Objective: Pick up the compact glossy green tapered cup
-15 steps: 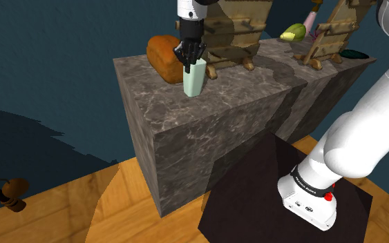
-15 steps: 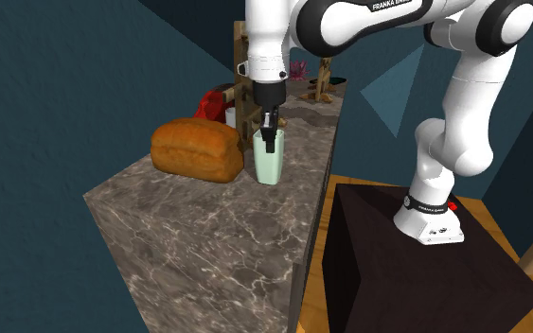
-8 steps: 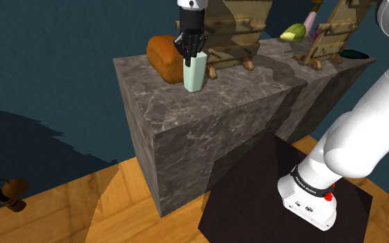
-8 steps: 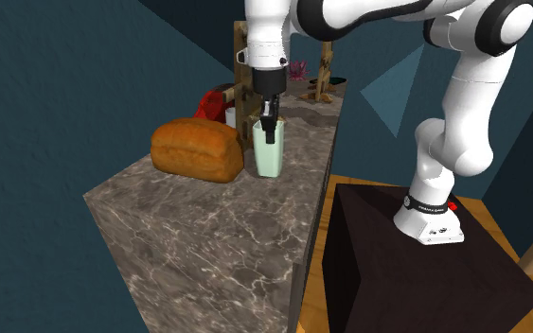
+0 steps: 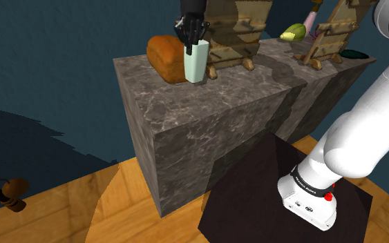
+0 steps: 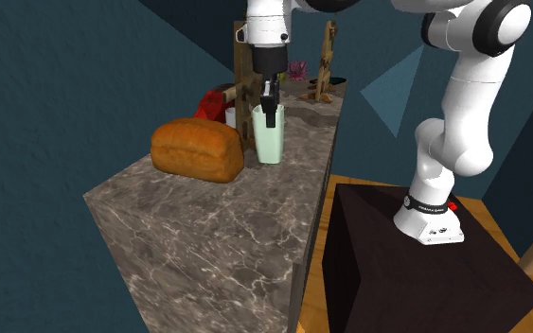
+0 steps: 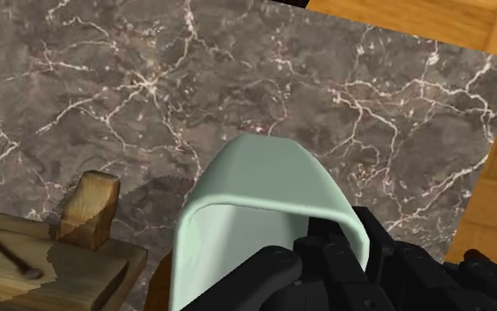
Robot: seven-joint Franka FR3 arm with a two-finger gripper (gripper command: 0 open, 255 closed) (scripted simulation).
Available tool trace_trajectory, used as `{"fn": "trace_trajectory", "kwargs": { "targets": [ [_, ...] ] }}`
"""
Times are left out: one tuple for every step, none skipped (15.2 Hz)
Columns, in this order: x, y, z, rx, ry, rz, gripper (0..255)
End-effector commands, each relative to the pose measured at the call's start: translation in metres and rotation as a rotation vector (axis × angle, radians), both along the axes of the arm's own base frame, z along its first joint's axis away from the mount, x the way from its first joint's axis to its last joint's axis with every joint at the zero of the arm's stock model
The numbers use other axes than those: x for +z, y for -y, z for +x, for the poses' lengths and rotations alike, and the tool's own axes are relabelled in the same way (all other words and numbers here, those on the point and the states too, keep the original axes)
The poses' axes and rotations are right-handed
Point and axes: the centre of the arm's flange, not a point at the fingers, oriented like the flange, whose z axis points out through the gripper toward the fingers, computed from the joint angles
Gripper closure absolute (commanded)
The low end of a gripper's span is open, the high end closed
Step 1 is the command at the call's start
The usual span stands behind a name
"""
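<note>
A pale green tapered cup [image 5: 195, 63] hangs a little above the dark marble counter [image 5: 206, 117], close beside a brown bread loaf [image 5: 164, 56]. My black gripper [image 5: 191, 47] comes down from above and is shut on the cup's rim, one finger inside and one outside the wall. In the second exterior view the cup [image 6: 270, 140] is clear of the counter [image 6: 207, 227] under the gripper [image 6: 270, 109]. The wrist view looks into the cup's open mouth [image 7: 264, 194], with the gripper [image 7: 335, 256] clamped on its near wall and marble far below.
The loaf [image 6: 198, 149] lies just beside the cup. A wooden rack [image 5: 234, 34] stands right behind it, with a foot [image 7: 87, 208] seen near the cup. A red object [image 6: 212, 99] sits further back. The black stand [image 5: 282, 200] is beside the counter, on a wooden floor.
My gripper has risen with the cup clasped in it, and the cup's base has left the counter. The loaf and rack have not moved.
</note>
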Motion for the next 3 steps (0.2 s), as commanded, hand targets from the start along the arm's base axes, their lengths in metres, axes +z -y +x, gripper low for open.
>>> {"fn": "trace_trajectory", "kwargs": {
  "targets": [
    [0.011, -0.0004, 0.0001, 0.0, 0.0, 0.0, 255],
    [0.0117, -0.0003, 0.0001, 0.0, 0.0, 0.0, 255],
    [0.0117, -0.0004, 0.0001, 0.0, 0.0, 0.0, 255]
  ]
}}
